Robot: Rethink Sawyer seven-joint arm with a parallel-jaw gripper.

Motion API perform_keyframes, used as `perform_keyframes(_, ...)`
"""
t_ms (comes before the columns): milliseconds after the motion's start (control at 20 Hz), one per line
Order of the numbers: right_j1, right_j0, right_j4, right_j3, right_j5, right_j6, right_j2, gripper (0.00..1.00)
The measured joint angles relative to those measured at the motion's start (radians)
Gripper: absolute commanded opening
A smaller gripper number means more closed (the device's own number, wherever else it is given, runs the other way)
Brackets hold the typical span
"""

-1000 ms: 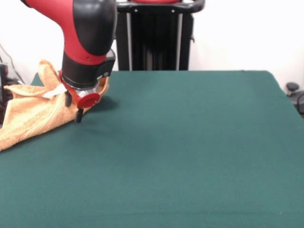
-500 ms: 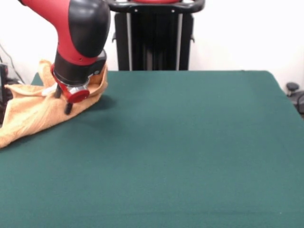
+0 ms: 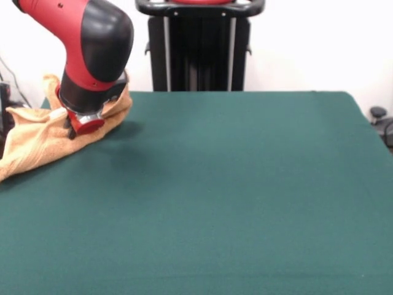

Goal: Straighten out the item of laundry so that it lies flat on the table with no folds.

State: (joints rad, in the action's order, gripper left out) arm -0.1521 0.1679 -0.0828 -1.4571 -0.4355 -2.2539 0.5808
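In the front view, the gripper [image 3: 77, 130] has been moved further onto the towel [image 3: 34, 144] (whether anything is held cannot be told). The towel is bunched at the left edge of the table [image 3: 233, 184], so no flattening is done yet

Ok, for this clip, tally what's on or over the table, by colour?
Orange-tan: 1, the crumpled orange-tan terry towel
Red and black: 1, the robot's gripper pressed into the towel
Dark green: 1, the felt-topped table itself
Total: 3
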Motion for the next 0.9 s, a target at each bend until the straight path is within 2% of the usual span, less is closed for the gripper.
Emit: perform_keyframes(900,0.012,0.008,0.014,0.007,0.0,0.0,0.022,0.0)
